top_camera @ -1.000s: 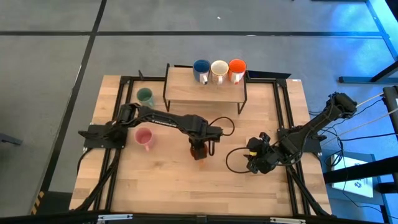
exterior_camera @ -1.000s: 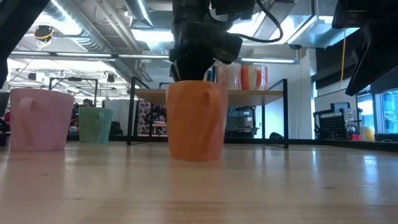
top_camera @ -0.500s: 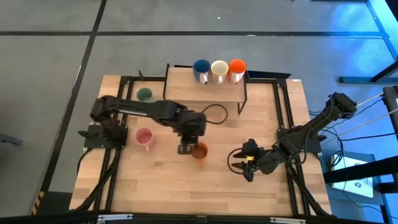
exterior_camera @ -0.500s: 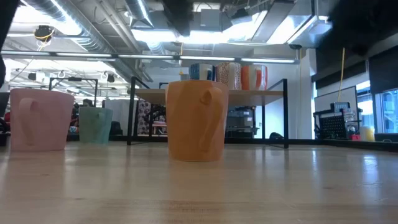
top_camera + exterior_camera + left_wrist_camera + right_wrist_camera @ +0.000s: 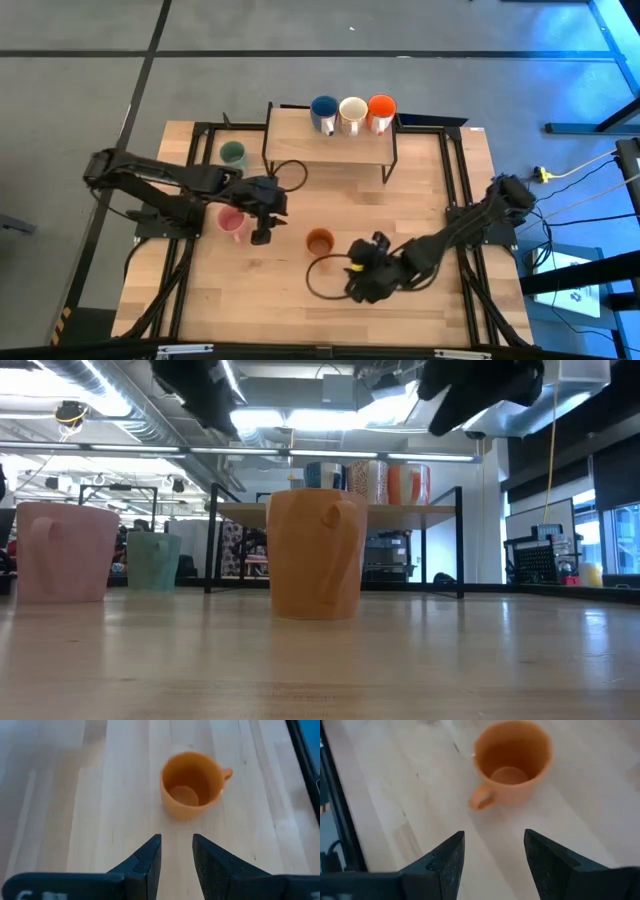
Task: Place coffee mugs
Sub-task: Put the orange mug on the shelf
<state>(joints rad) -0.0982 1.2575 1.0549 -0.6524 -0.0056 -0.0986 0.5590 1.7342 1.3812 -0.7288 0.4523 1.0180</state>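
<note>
The darker orange-brown mug (image 5: 320,240) stands upright on its base mid-table, its handle (image 5: 335,550) toward the near edge; nothing touches it. My left gripper (image 5: 262,237) hovers to its left beside the pink mug (image 5: 232,222), open and empty, with the orange-brown mug (image 5: 192,785) ahead of its fingers. My right gripper (image 5: 355,275) hangs near and right of that mug (image 5: 512,765), open and empty. The green mug (image 5: 233,153) stands at the far left. The blue mug (image 5: 323,110), white mug (image 5: 352,112) and orange-red mug (image 5: 381,110) stand on the shelf.
A small wooden shelf on black legs (image 5: 330,140) stands at the far middle of the table. Black frame rails (image 5: 455,180) run along the table's sides. A loose cable loop (image 5: 325,278) lies near the right gripper. Bare wood stretches along the near edge (image 5: 260,310).
My left gripper has let go of the orange-brown mug, risen and drawn back toward the table's left edge, ending beside the pink mug. The mug stays upright where it stood. My right gripper has moved toward the table's left and near edge, closer to the mug.
</note>
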